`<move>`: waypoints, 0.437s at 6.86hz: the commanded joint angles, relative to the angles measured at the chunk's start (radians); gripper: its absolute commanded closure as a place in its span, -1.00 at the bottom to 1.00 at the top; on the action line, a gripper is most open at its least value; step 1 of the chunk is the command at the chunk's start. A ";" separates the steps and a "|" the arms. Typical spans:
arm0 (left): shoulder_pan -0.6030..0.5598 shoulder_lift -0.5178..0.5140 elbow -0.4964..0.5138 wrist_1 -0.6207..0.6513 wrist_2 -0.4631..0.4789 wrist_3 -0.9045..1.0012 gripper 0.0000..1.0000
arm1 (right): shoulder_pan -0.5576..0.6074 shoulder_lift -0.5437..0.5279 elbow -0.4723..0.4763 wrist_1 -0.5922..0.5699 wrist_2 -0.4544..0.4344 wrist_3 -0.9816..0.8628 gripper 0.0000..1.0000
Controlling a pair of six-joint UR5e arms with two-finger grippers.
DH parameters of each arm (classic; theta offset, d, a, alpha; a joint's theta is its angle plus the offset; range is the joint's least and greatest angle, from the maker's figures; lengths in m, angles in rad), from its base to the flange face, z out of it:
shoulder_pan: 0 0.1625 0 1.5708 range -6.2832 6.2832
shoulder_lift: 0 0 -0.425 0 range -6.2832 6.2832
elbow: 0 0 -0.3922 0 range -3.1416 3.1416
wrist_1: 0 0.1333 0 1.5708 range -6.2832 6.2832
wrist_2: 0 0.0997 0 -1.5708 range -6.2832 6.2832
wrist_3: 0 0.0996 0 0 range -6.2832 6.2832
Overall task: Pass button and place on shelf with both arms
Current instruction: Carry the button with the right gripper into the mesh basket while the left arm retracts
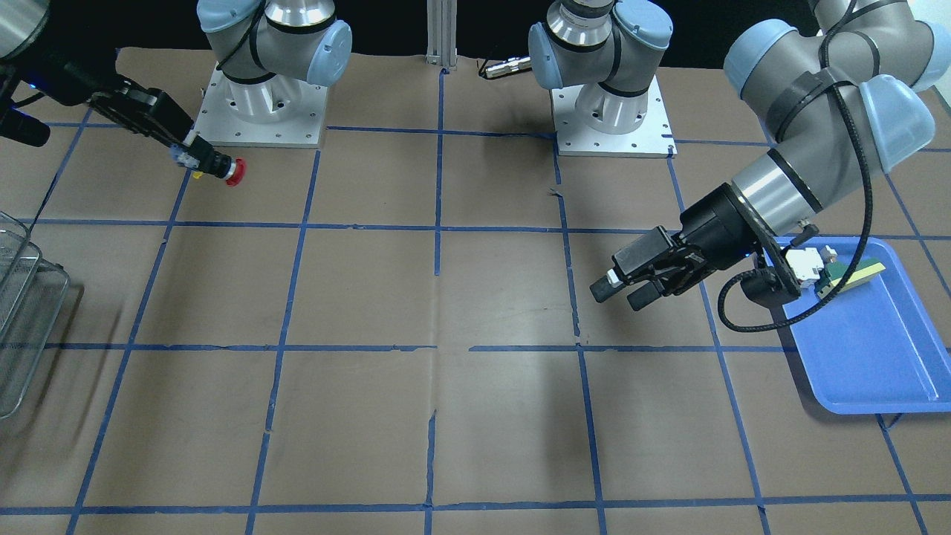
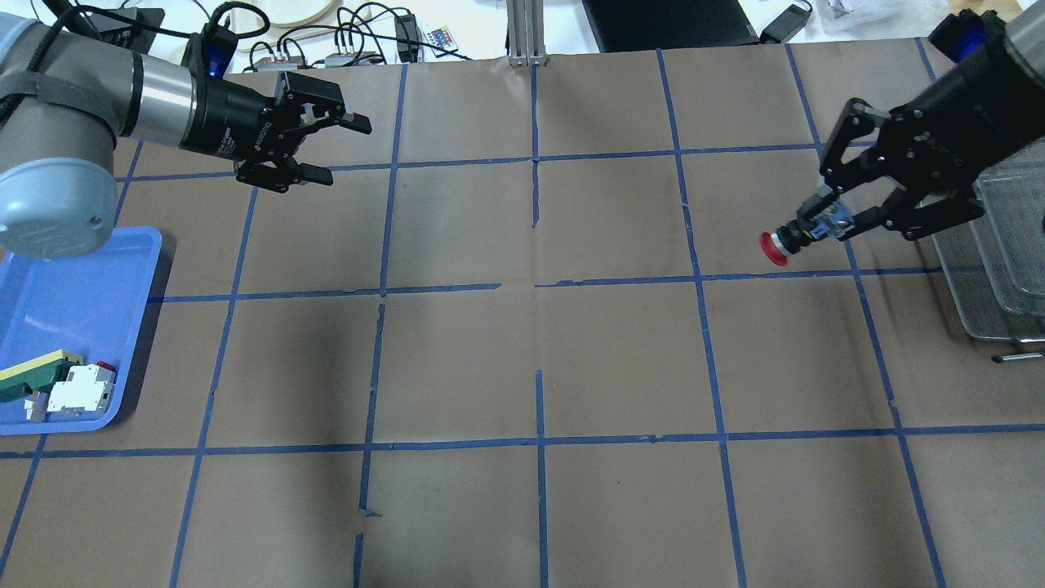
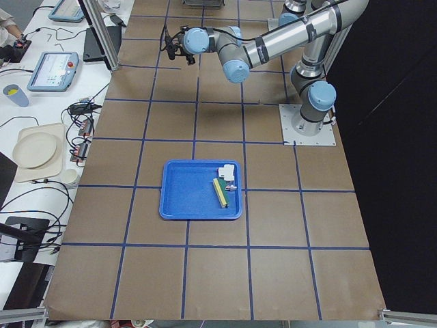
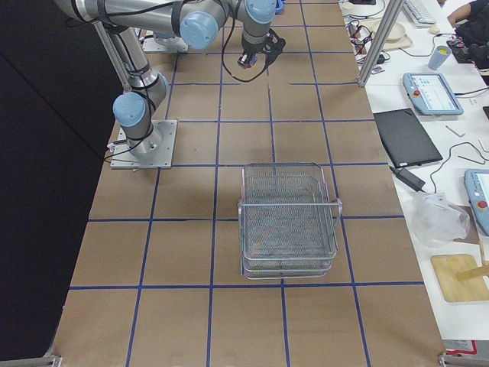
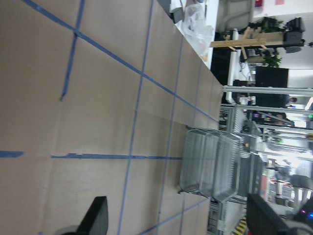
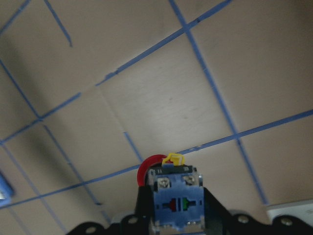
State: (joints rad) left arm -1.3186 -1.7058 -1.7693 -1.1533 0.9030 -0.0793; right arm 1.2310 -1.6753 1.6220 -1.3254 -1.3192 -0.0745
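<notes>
My right gripper (image 2: 833,222) is shut on the button (image 2: 796,236), holding it by its clear-bluish base with the red cap pointing toward the table's middle, above the paper. It shows in the front view (image 1: 215,165) and close up in the right wrist view (image 6: 171,188). The wire-mesh shelf (image 2: 1000,269) stands just to the right of that gripper; it also shows in the right side view (image 4: 289,222) and at the front view's left edge (image 1: 22,312). My left gripper (image 2: 331,147) is open and empty, held above the table on the left half (image 1: 620,286).
A blue tray (image 2: 73,310) at the left holds a white-and-red block (image 2: 82,390) and a green-and-yellow piece (image 2: 33,374). Blue tape lines grid the brown paper. Cables and gear lie beyond the far edge (image 2: 326,33).
</notes>
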 commanded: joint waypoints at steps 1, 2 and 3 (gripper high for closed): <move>-0.022 -0.031 0.036 -0.006 0.217 0.003 -1.00 | -0.071 0.002 -0.019 -0.148 -0.298 -0.482 1.00; -0.027 -0.044 0.054 -0.005 0.270 0.013 -1.00 | -0.126 0.005 -0.016 -0.251 -0.363 -0.674 1.00; -0.033 -0.055 0.089 -0.023 0.319 0.015 -1.00 | -0.174 0.032 -0.013 -0.353 -0.411 -0.803 1.00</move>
State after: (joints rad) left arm -1.3438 -1.7465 -1.7142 -1.1629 1.1550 -0.0690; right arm 1.1172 -1.6651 1.6067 -1.5570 -1.6566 -0.6862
